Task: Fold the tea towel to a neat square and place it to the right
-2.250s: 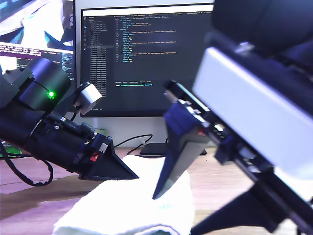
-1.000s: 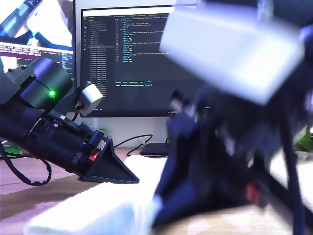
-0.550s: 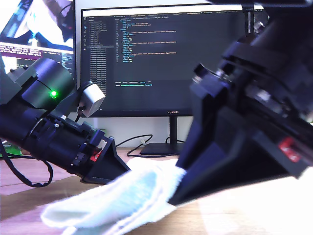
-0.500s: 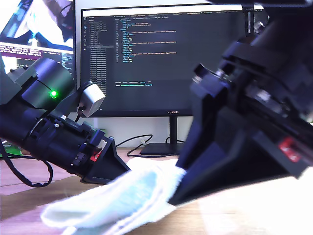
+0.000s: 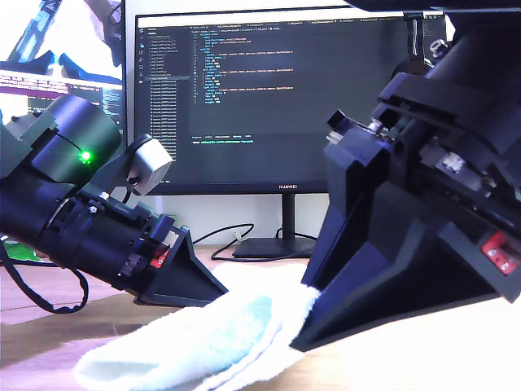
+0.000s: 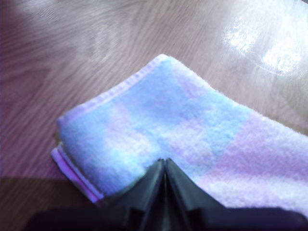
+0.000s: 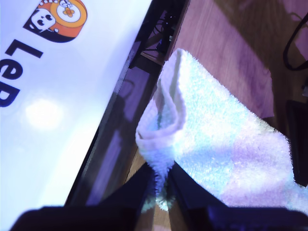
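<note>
Wood table (image 6: 72,57) w/ monitor (image 5: 269,98) behind: tea towel (image 6: 159,130) already doubled, not yet square/placed; first pincer (image 6: 164,166) closed on its layers, second pincer (image 7: 161,185) pinching a lifted fold.

Fluffy terry-cloth tea towel (image 5: 203,342) on glossy wood-grain table (image 6: 96,53)
</note>
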